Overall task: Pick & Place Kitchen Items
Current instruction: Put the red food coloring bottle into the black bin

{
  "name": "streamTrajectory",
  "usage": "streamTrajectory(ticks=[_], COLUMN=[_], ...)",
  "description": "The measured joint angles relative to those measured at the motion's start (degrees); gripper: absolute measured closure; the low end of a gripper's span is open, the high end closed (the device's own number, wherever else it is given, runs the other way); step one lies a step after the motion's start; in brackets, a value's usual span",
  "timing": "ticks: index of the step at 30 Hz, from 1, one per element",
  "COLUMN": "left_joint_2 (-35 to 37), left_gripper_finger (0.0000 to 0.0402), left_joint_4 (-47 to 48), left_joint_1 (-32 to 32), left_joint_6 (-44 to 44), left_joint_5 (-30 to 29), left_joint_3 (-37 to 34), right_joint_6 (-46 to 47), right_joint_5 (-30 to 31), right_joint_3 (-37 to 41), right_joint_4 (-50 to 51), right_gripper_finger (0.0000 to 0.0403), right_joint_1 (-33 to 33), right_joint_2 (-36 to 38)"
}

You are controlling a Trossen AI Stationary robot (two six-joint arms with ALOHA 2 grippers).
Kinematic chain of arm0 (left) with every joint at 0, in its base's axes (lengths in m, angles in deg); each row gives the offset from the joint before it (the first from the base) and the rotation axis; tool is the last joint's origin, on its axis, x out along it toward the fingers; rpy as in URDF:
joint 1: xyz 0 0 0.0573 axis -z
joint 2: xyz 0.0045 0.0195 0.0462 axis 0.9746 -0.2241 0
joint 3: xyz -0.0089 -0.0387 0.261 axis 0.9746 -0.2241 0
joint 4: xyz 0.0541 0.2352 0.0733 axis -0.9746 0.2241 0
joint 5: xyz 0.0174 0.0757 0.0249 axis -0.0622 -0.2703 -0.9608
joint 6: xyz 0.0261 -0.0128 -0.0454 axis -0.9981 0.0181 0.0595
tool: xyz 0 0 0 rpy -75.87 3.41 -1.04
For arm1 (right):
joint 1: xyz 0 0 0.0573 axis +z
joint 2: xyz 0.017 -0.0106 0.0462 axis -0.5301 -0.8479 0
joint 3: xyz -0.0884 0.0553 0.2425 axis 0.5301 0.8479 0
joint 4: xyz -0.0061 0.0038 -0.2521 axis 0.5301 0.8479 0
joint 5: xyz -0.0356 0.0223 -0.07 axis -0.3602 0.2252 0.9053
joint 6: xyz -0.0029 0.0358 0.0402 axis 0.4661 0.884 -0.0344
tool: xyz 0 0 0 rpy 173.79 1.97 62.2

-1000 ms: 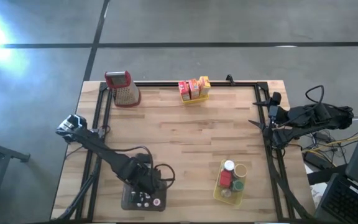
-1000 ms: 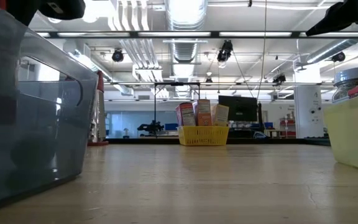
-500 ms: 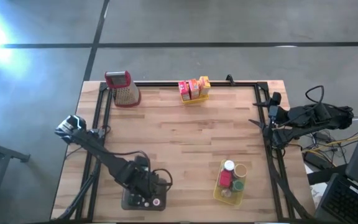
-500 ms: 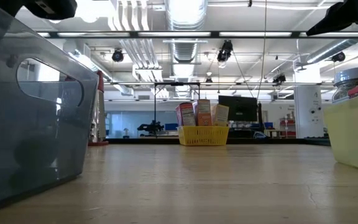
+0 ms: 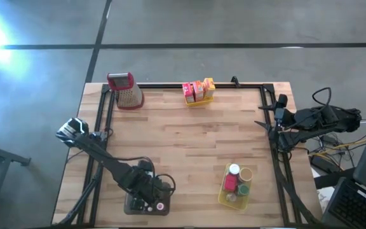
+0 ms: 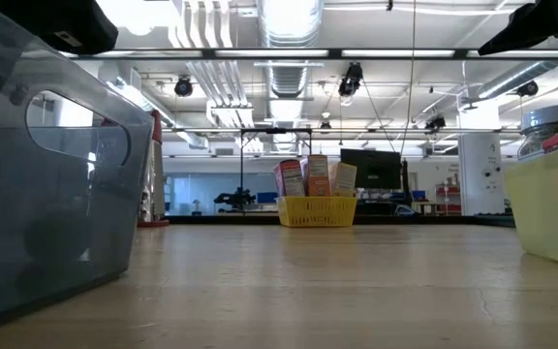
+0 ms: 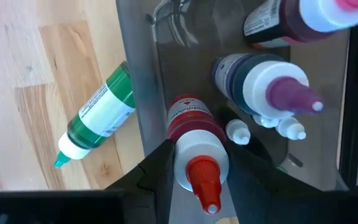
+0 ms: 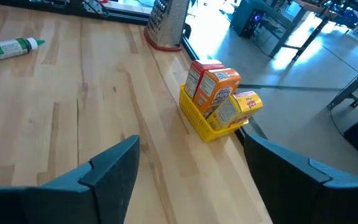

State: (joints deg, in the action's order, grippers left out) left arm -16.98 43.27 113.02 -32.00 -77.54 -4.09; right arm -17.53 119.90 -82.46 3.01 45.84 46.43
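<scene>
Counter (image 5: 189, 137): wooden, mostly sorted.
Left gripper (image 7: 197, 177): fingers pinching red-capped bottle (image 7: 194, 146) over grey tray (image 7: 166, 68).
Right gripper (image 8: 188, 165): fingers spread, empty.
Left: green bottle (image 7: 98, 115) beside tray.

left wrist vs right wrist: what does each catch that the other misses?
Left wrist only: the left pincer closed on a red-capped bottle over the grey tray, with purple-capped and pink-capped bottles inside. Right wrist only: the yellow basket of boxes, the grater, the open right pincer. Both: the green bottle lying on the table.
</scene>
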Motion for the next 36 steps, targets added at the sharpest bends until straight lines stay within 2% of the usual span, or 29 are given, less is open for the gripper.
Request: streamTrajectory(ticks=[13, 25, 36], left_joint_2=[0.11, 0.11, 0.11], left_gripper_finger=[0.0275, 0.0251, 0.0248], left_joint_4=[-4.19, -4.51, -4.68], left_joint_1=[-0.10, -0.11, -0.07], left_joint_6=[-1.57, -6.72, -9.08], left_joint_5=[-0.22, -0.57, -1.46], left_joint_3=[-2.79, -3.42, -3.72], right_joint_6=[-0.01, 0.01, 0.03], right_joint_5=[0.00, 0.00, 0.00], right_joint_3=[0.00, 0.00, 0.00], right_joint_4=[0.01, 0.00, 0.01], right_gripper_finger=[0.0159, 0.0182, 0.0162], right_joint_1=[-0.01, 0.00, 0.01], right_joint_2=[0.00, 0.00, 0.00])
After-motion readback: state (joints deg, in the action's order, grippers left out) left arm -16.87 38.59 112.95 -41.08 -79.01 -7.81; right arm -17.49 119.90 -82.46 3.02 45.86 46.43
